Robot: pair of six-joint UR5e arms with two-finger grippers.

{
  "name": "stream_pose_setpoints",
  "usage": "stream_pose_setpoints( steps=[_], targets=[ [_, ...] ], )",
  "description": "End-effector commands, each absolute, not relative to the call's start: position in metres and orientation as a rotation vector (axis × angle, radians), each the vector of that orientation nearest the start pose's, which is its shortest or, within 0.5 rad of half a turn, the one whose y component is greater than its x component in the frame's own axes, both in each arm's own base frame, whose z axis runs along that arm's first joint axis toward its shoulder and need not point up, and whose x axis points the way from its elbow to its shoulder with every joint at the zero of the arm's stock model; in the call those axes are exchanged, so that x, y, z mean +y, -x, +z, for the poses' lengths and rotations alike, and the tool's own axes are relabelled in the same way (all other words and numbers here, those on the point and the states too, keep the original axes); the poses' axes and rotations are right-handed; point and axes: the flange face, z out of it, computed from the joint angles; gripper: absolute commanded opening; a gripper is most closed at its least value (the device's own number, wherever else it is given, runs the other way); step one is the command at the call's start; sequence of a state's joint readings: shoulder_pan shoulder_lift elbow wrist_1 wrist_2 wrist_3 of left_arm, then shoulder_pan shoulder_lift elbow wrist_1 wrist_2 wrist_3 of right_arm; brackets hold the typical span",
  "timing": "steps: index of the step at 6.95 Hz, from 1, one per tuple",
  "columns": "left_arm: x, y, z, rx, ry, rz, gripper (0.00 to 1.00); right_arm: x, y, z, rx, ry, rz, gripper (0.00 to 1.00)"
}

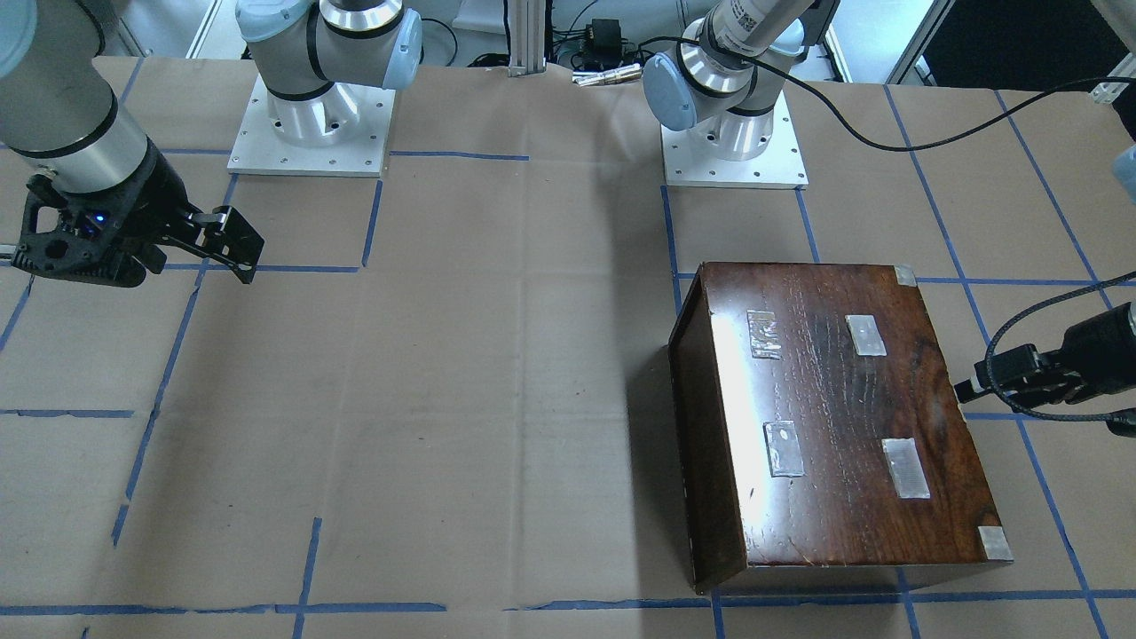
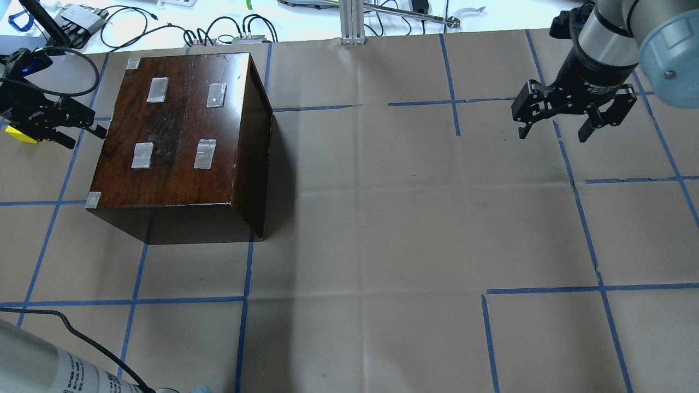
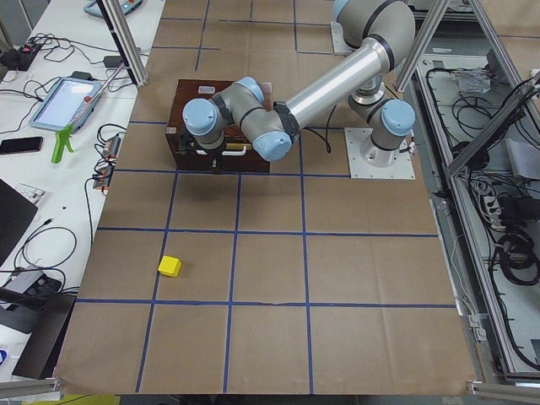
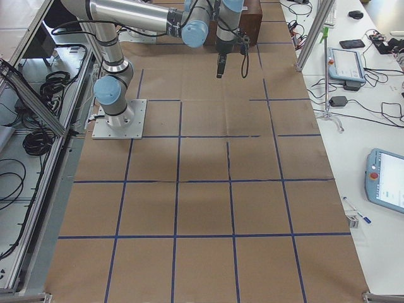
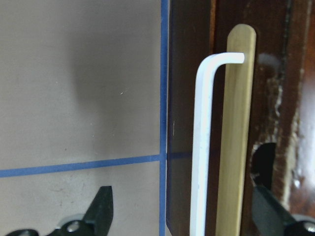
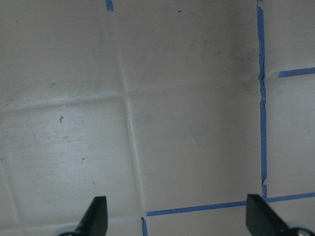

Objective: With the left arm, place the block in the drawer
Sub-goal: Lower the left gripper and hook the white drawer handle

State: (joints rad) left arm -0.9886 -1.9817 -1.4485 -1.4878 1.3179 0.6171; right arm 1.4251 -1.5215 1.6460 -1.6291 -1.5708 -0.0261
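Observation:
The yellow block point(image 3: 170, 267) lies on the paper-covered table, apart from the dark-brown box point(image 2: 180, 131); in the overhead view the block point(image 2: 19, 135) peeks out behind my left gripper. The drawer front point(image 5: 184, 98) is pushed in and carries a white bar handle point(image 5: 202, 147) and a half-round notch point(image 5: 263, 157). My left gripper point(image 5: 184, 211) is open right at the drawer front, its jaws either side of the handle and holding nothing; it also shows in the overhead view point(image 2: 86, 136). My right gripper point(image 2: 554, 128) is open and empty, far off above the table.
The box point(image 1: 843, 417) has several tape patches on its top. A loose black cable point(image 1: 1021, 355) loops by the left wrist. Blue tape lines grid the table point(image 2: 382, 218). Cables and devices lie past the table's far edge point(image 2: 218, 33).

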Motion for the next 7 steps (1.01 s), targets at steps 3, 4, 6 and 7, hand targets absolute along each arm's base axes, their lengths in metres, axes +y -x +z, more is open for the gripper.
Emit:
stream_pose_setpoints(
  steps=[3,4,6,7],
  targets=[
    [-0.621,-0.214,0.295,3.467,-0.033,0.054,0.98,-0.517,-0.059,0.432,3.129,-0.187,0.103,1.0],
    [-0.624,-0.215,0.29,3.467,-0.039,0.054,0.98,-0.517,-0.059,0.432,3.129,-0.187,0.103,1.0],
    [-0.625,-0.217,0.287,3.465,-0.039,0.052,0.98,-0.517,-0.059,0.432,3.129,-0.187,0.103,1.0],
    [-0.624,-0.217,0.287,3.465,-0.034,0.056,0.98,-0.517,-0.059,0.432,3.129,-0.187,0.103,1.0]
  ],
)
